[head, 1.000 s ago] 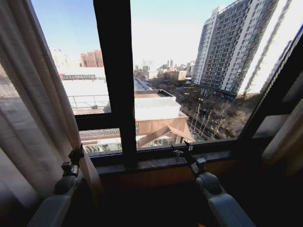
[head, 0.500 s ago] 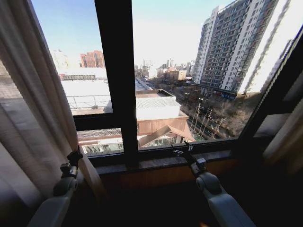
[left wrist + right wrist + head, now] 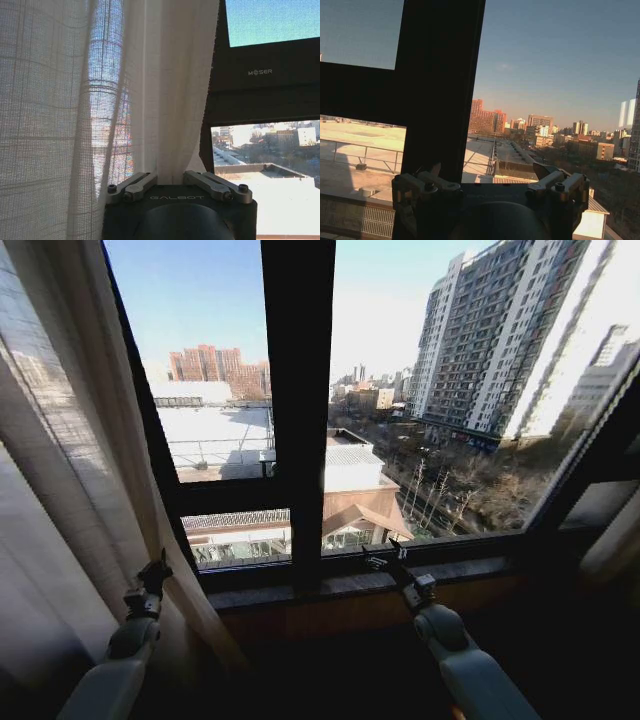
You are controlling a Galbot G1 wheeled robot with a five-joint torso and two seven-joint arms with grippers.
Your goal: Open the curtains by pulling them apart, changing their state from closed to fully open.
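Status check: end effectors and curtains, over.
Left end effector at left curtain edge, fabric between its closed fingers. Right end effector open, free above sill. Right curtain drawn aside. Window clear between them.

Left gripper [image 3: 157, 567] raised, jaws closed; right gripper [image 3: 383, 558] forward, jaws apart.

Two sheer cream pleated curtain panels [image 3: 70, 460] [image 3: 615, 540] flank one dark-framed window [image 3: 298, 410], with two grey robot grippers [image 3: 155, 572] [image 3: 385, 558] below.
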